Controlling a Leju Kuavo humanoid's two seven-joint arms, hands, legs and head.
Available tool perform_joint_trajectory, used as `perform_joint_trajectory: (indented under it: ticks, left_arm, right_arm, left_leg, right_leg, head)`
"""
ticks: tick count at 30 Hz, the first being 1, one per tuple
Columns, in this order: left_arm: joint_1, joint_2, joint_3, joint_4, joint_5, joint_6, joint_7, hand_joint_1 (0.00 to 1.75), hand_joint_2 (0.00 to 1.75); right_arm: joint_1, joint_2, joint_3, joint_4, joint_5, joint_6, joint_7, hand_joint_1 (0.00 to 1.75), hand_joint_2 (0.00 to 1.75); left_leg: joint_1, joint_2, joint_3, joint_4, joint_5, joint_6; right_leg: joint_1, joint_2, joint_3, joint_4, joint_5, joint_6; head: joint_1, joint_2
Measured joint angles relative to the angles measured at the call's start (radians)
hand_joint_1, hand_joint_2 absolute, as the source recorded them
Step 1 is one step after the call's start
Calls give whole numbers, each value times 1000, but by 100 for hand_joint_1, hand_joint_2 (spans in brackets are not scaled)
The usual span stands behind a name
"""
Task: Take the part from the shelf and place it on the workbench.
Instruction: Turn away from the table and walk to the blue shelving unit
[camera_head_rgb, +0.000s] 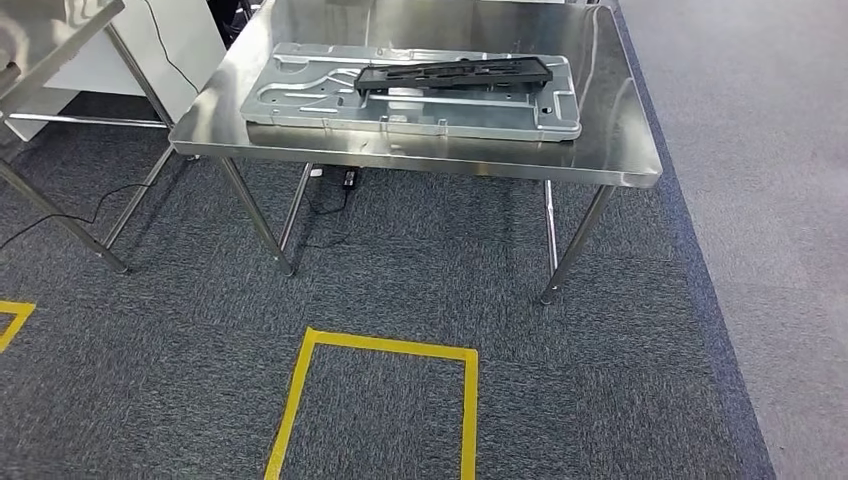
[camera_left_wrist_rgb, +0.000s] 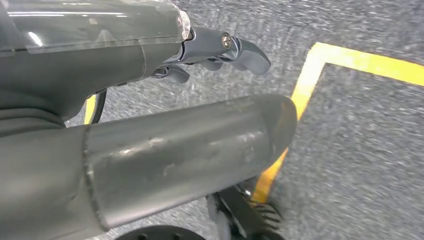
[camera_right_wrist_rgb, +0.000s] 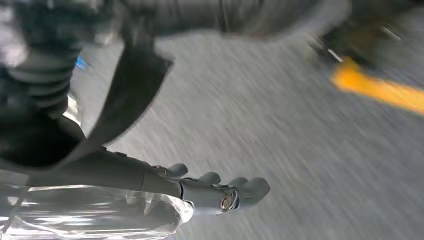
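Head view: a steel workbench (camera_head_rgb: 420, 150) stands ahead on grey carpet; on it lies a wide grey metal panel (camera_head_rgb: 300, 95), and a long black part (camera_head_rgb: 455, 72) rests on top of this panel. A yellow tape square (camera_head_rgb: 385, 345) marks the floor in front.
Left wrist view: the left hand (camera_left_wrist_rgb: 220, 50) hangs over the carpet, fingers stretched out, holding nothing.
Right wrist view: the right hand (camera_right_wrist_rgb: 215, 187) also hangs empty, fingers extended; the picture is blurred.
Handling: the black part looks stiff, flat and probably light; I would take it at both long ends, because the middle seems thin.
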Motion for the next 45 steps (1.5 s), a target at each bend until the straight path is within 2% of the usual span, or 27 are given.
perform_joint_trajectory:
  ticks: [2,4,6,7,10,11,12,13,15,17,18,20,22,23,26,27,28,30,32,33,35,37,38,40,42,43,45]
  left_arm:
    - [-7,0,0,-4,-12,1,0,0,0]
    - [-13,0,0,-6,-23,2,0,0,0]
    - [-11,0,-1,-7,-34,2,1,0,0]
    - [-8,0,-1,-7,-39,2,1,0,0]
    - [-7,0,-1,-9,-47,2,1,0,0]
    - [-6,0,-1,-10,-48,2,1,0,0]
    - [-5,-1,0,-11,-49,1,1,0,0]
    - [-3,-1,0,-13,-50,1,1,0,0]
    - [-2,-5,0,-14,-54,0,1,0,0]
    - [-3,-13,0,-17,-58,-2,1,0,0]
    - [-4,-15,0,-19,-59,-3,1,0,0]
    - [-4,-16,0,-25,-60,-3,1,0,0]
    - [-3,-17,0,-29,-61,-3,1,0,0]
    - [-3,-17,0,-30,-62,-3,1,0,0]
    - [-3,-18,-1,-32,-62,-3,1,0,0]
    - [-1,-17,0,-33,-62,-3,1,0,0]
    - [1,-17,0,-34,-62,-3,1,0,0]
    - [3,-17,0,-36,-63,-3,1,0,0]
    - [1,-17,0,-38,-64,-3,1,0,0]
    - [1,-17,0,-38,-64,-3,1,0,0]
    - [5,-18,0,-38,-64,-3,1,0,0]
    - [8,-18,0,-38,-65,-3,1,0,0]
    - [8,-18,0,-38,-65,-3,1,0,0]
    - [6,-18,0,-38,-65,-3,1,0,0]
    - [5,-18,0,-39,-65,-3,2,0,0]
    - [6,-18,0,-39,-66,-4,2,0,0]
    - [7,-18,0,-39,-67,-5,2,0,0]
  right_arm:
    - [5,8,0,4,-21,44,44,0,0]
    - [11,12,2,6,-32,72,71,0,0]
    - [15,13,4,6,-45,98,94,0,0]
    - [18,13,6,5,-50,110,104,0,0]
    - [26,13,8,4,-60,135,116,0,0]
    - [28,13,9,3,-62,142,118,0,0]
    - [31,13,9,1,-64,148,119,0,0]
    - [34,13,10,-2,-65,153,121,0,0]
    - [41,13,12,-10,-66,164,123,0,0]
    - [50,13,15,-20,-68,174,126,0,0]
    - [53,13,17,-24,-69,179,129,0,0]
    - [57,13,22,-29,-72,184,135,0,0]
    - [59,15,28,-34,-73,186,140,0,0]
    - [60,15,31,-36,-73,187,142,0,0]
    - [62,16,35,-39,-74,187,144,0,0]
    - [62,16,36,-39,-75,187,145,0,0]
    - [63,16,37,-40,-77,187,147,0,0]
    - [64,16,42,-44,-84,187,150,0,0]
    - [67,16,48,-51,-90,188,155,0,0]
    - [68,16,51,-55,-93,189,157,0,0]
    - [71,16,55,-62,-96,190,162,0,0]
    - [74,16,59,-71,-99,191,164,0,0]
    - [76,16,61,-74,-99,191,164,0,0]
    - [81,16,62,-79,-101,192,164,0,0]
    - [88,16,64,-84,-102,196,165,0,0]
    - [92,16,65,-89,-104,200,167,0,0]
    - [100,16,68,-102,-107,211,171,0,0]
  left_leg:
    - [-3,16,118,-164,-35,9]
    - [-6,17,162,-243,-67,23]
    - [-5,12,153,-246,-58,39]
    - [-5,10,148,-247,-49,47]
    - [-7,0,122,-245,-28,60]
    - [-9,-5,112,-242,-22,60]
    - [-10,-12,102,-238,-18,59]
    - [-11,-19,95,-234,-15,58]
    - [-14,-34,87,-227,-13,56]
    - [-15,-48,81,-222,-11,50]
    - [-14,-54,76,-220,-10,45]
    - [-13,-69,69,-219,-5,33]
    - [-12,-63,57,-197,-22,23]
    - [-11,-53,38,-159,-46,18]
    - [-1,-34,-62,30,-129,1]
    - [2,-31,-82,64,-131,-4]
    - [6,-27,-85,61,-113,-8]
    - [12,-7,-35,-51,-40,-13]
    - [9,19,16,-166,6,-7]
    - [7,24,24,-190,11,-1]
    - [3,13,19,-194,11,13]
    - [6,1,16,-198,18,27]
    - [7,-4,15,-200,22,35]
    - [7,-17,10,-200,28,43]
    - [4,-35,5,-200,31,47]
    - [3,-47,5,-199,31,48]
    - [0,-70,8,-198,32,46]
  right_leg:
    - [4,-7,-16,18,10,7]
    - [5,-17,-21,27,19,18]
    - [0,-18,-26,36,15,32]
    - [-1,-11,-34,59,-7,39]
    - [-3,8,-91,229,-129,47]
    - [-3,9,-105,283,-154,47]
    - [-3,10,-104,308,-162,46]
    - [-2,12,-82,290,-148,44]
    - [0,34,9,154,-94,29]
    - [2,64,79,33,-66,13]
    - [3,72,90,10,-67,8]
    - [3,58,90,-2,-64,4]
    - [-3,41,94,-19,-57,-1]
    - [-7,31,95,-25,-53,-4]
    - [-7,-2,92,-26,-53,-8]
    - [-7,-12,91,-25,-54,-7]
    - [-7,-21,91,-24,-55,-6]
    - [-9,-38,92,-16,-61,1]
    - [-7,-52,92,-5,-70,13]
    - [-5,-57,91,-1,-73,19]
    - [-3,-67,92,1,-74,28]
    - [-7,-54,88,16,-88,40]
    - [-9,-37,76,46,-112,44]
    - [-10,-1,22,164,-183,48]
    - [-10,10,-28,275,-223,48]
    - [-10,12,-33,285,-214,45]
    - [-8,28,13,187,-144,35]
  head:
    - [0,0]
    - [0,0]
    - [1,0]
    - [0,0]
    - [0,0]
    - [0,0]
    - [0,0]
    - [0,0]
    - [0,0]
    - [0,0]
    - [0,0]
    - [0,0]
    - [0,0]
    - [0,0]
    - [0,0]
    - [0,0]
    - [0,0]
    - [0,0]
    - [0,0]
    - [0,0]
    - [0,0]
    - [0,0]
    - [0,0]
    - [1,0]
    - [1,0]
    - [1,0]
    - [1,0]
